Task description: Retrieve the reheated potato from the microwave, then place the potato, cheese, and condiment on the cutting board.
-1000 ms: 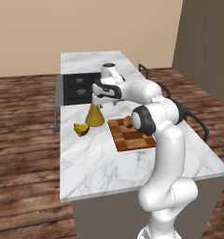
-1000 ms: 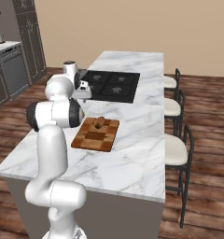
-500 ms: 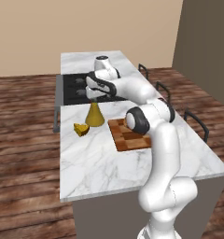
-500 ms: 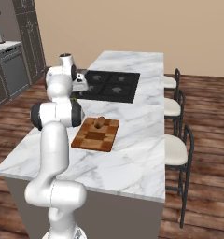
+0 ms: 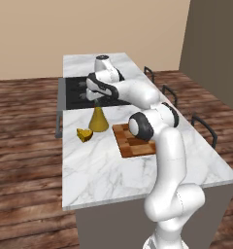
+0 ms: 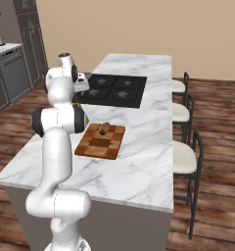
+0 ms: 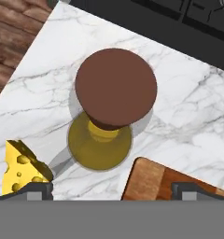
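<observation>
Hand view is looking down on the condiment [image 7: 109, 116]; the gripper [image 7: 111, 189] is hovering above it, jaws spread wide, gripping nothing.

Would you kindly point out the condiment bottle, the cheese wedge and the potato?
condiment bottle [image 5: 98, 121], left base view, on its wide yellow base.
cheese wedge [image 5: 84, 135], left base view, on its yellow side.
potato [image 6: 105, 128], right base view, on its top.

A marble island counter [image 5: 104, 165] carries a yellow bottle [image 5: 98, 119], a cheese wedge [image 5: 84, 134], a wooden cutting board [image 5: 133, 141] and a black cooktop [image 6: 114, 90].
</observation>
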